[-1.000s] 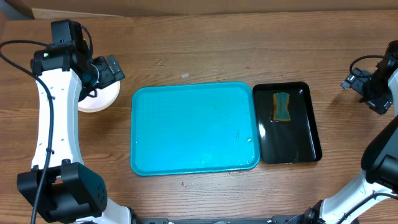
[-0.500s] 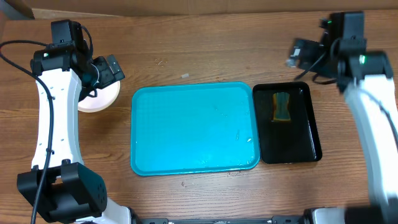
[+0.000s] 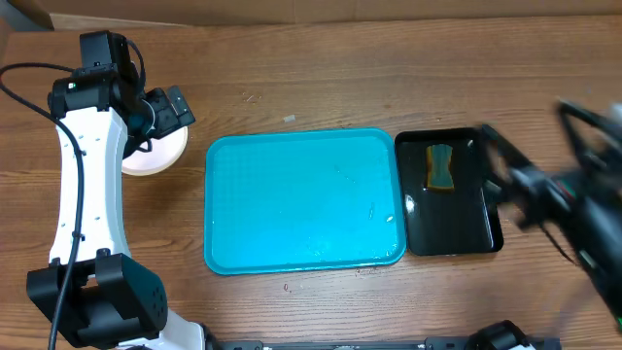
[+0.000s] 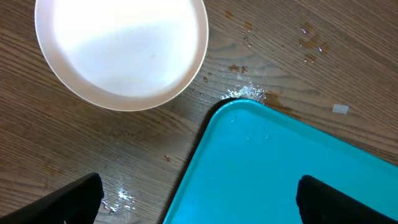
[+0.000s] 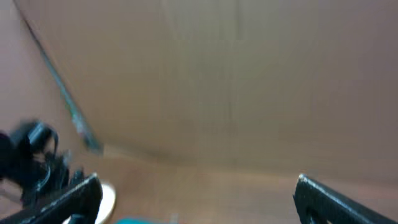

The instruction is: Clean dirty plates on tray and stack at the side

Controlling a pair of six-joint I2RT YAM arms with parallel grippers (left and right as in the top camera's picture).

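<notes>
My left tool (image 4: 199,202) hung with its fingers spread wide and nothing between them. It sat above the worktop (image 3: 340,87) just off the tray (image 3: 301,199), at the tray's far-left corner. The plates (image 3: 155,156) lay off the tray's left short side, apart from its rim. From my left wrist I saw only a clean white top one, and I could not count what lay under it. That plate lay ahead of my left fingertips and to their left. Being round, it offered no long axis to line up with.

The tray itself was bare, wet in patches, with its long side running left to right. I judged the cleaning and stacking all but finished.

My right tool (image 5: 196,199) was also spread and empty. It was blurred, out past the tray's right side near the black tray (image 3: 452,228) holding the sponge (image 3: 442,167). So my left arm was far nearer the plates, and any last nudge to the stack would be its job.
</notes>
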